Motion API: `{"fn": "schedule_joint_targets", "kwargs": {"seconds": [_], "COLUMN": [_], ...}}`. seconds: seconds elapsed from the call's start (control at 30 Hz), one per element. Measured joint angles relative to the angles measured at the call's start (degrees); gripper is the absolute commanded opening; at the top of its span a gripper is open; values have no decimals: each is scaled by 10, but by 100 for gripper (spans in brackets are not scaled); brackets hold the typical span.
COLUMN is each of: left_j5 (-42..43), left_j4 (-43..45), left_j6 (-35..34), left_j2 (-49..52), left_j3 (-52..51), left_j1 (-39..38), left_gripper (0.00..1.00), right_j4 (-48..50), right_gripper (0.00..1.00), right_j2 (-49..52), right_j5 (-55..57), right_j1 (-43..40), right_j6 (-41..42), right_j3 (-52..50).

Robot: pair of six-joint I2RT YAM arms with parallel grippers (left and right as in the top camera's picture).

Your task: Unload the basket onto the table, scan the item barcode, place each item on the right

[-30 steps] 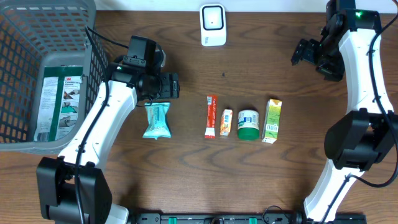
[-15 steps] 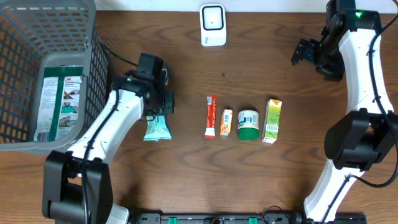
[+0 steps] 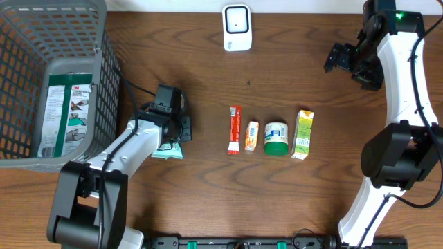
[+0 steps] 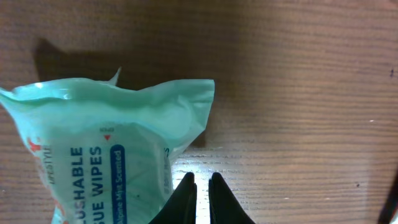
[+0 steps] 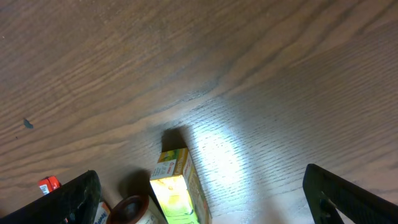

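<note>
Left pincer (image 4: 200,182), pressed together at the wipes' (image 4: 112,143) edge, seemingly to carry them to the scanner (image 3: 237,28); right pincer (image 3: 340,59) spread, parked aside.

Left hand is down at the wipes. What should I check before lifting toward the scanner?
1. Left hand shut: ok.
2. Wipes actually pinched: cannot tell. The hand sits at the pack's right edge, and no film shows in its grip.
3. Barcode side known: cannot tell. No barcode shows on the wipes in any view.
4. Way to the scanner free: ok. Nothing lies between it and the wipes.
5. Right hand open and far off: ok.
</note>
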Motion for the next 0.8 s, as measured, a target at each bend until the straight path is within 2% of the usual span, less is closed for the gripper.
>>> {"fn": "schedule_joint_targets", "kwargs": {"seconds": [0.07,0.2,0.33,0.43,0.53,0.6,0.8], "left_j5": [0,-2,-15,-43,-64,-78,-120], "left_j4": [-13,-28,-37,-77,-116,-128,-132], "left_j6": [-4,-7,-9,-9,-9,-11,-13], "left_j2": [-4,-48,-120,-136,-111,-85,-5], "left_j3": [13,51,84,91,90,89,85], "left_j1": [0,0,0,0,0,0,0], "left_gripper": [37,48,49,49,48,44,43], "right_j4": [0,0,0,0,0,0,0], "right_gripper": [99,99,99,99,99,99,99], "right_j2": [0,0,0,0,0,0,0], "right_j5": [0,0,0,0,0,0,0], "right_j1": [0,0,0,0,0,0,0], "right_j6": [0,0,0,0,0,0,0], "right_j3": [0,0,0,0,0,0,0]}}
